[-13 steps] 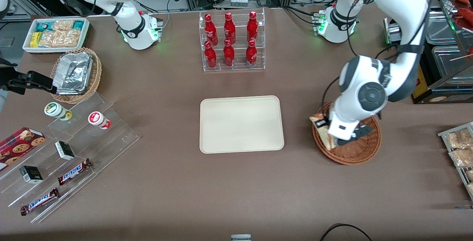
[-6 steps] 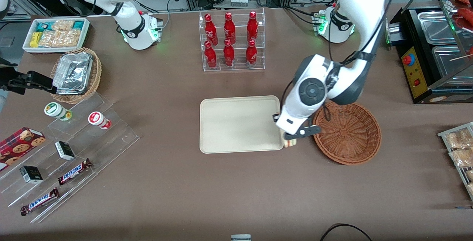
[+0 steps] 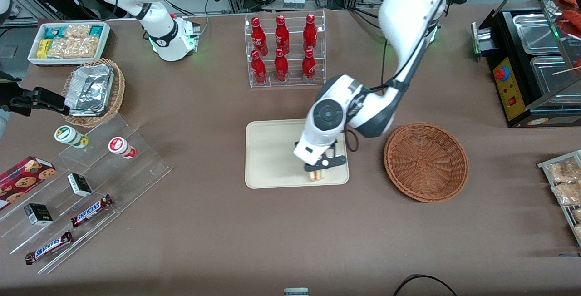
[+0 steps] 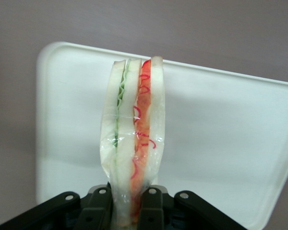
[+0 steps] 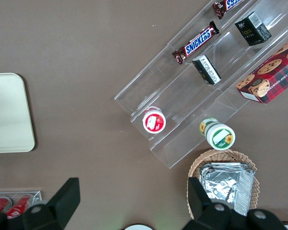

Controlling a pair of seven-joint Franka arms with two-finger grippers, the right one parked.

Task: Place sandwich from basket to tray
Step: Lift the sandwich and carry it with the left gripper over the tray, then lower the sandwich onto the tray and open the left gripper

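I see the sandwich [image 4: 133, 143] pinched at its narrow end between the gripper's [image 3: 319, 169] two black fingers [image 4: 97, 211], which are closed tight on the clear wrap. Bread slices pale; green filling layer on one side, red on the other, cut face toward the wrist camera. From the front view the sandwich [image 3: 317, 175] hangs below the gripper, over the part of the tray [image 3: 272, 150] nearest the front camera, toward the basket's side. I cannot tell whether its tip touches the tray surface or sits just above.

The tray [image 4: 221, 134] fills most of the wrist view under the wedge, cream, low rim, rounded corners.

Left arm pose: upper link reaches in from its base at the table's working-arm end, elbow high, forearm angled down across the table; the round wrist joint sits above the tray, hand pointing down.

The basket [image 3: 425, 162], reddish-brown wicker, sits beside the tray toward the working arm's end, not touching it. Rack of red bottles [image 3: 283, 51] stands farther from the front camera than the tray.
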